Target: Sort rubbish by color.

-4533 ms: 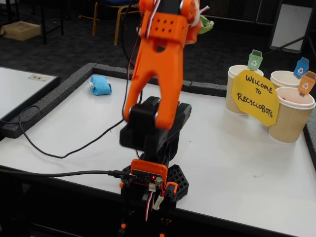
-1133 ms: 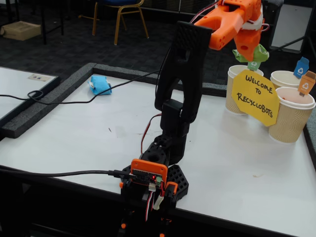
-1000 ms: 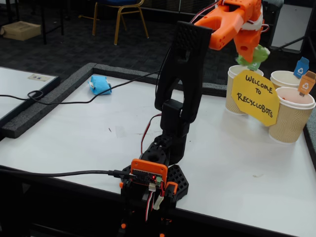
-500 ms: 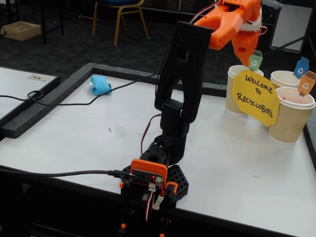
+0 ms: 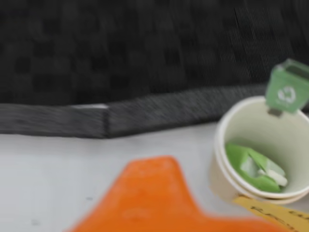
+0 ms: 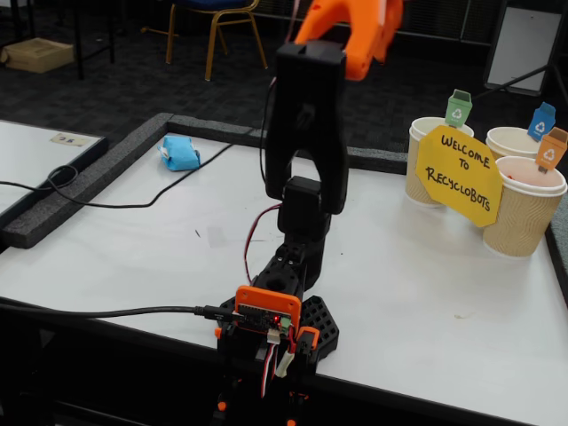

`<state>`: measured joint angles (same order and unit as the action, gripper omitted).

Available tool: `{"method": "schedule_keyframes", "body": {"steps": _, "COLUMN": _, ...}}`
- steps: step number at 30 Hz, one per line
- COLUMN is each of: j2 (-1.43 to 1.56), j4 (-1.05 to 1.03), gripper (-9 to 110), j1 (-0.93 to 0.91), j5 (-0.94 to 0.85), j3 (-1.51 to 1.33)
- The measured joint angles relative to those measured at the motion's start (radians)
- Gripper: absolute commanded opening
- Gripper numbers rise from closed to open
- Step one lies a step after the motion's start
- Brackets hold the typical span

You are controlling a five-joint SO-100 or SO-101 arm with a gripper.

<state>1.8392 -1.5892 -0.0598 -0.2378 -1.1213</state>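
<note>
The green wad (image 5: 253, 166) lies inside the paper cup (image 5: 231, 125) that carries the green tag (image 5: 287, 89), low right in the wrist view. One orange finger (image 5: 149, 193) fills the bottom of that view, with nothing against it and nothing held. In the fixed view my gripper (image 6: 377, 53) is raised high at the top edge, left of the cups and partly cut off. The light blue wad (image 6: 180, 153) rests on the white table (image 6: 177, 231) at the far left. No orange wad shows.
Three paper cups stand at the back right: green tag (image 6: 459, 107), blue tag (image 6: 540, 121) and orange tag (image 6: 552, 147), with the yellow sign (image 6: 460, 174) in front. A black cable (image 6: 115, 200) crosses the table's left; a grey foam border (image 6: 80, 182) edges it.
The green wad left my gripper and fell into the green-tagged cup. The arm then swung left, away from the cups.
</note>
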Motion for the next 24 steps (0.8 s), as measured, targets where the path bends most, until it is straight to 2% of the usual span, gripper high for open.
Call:
{"method": "schedule_keyframes", "body": {"steps": 15, "j2": 0.785, "j4": 0.009, "gripper": 9, "j1": 0.249, "j5": 0.000, "j3": -0.684}}
{"method": "schedule_keyframes", "body": {"steps": 24, "j2": 0.983, "j4": -0.008, "gripper": 12, "j1": 0.453, "j5": 0.000, "j3": -0.877}}
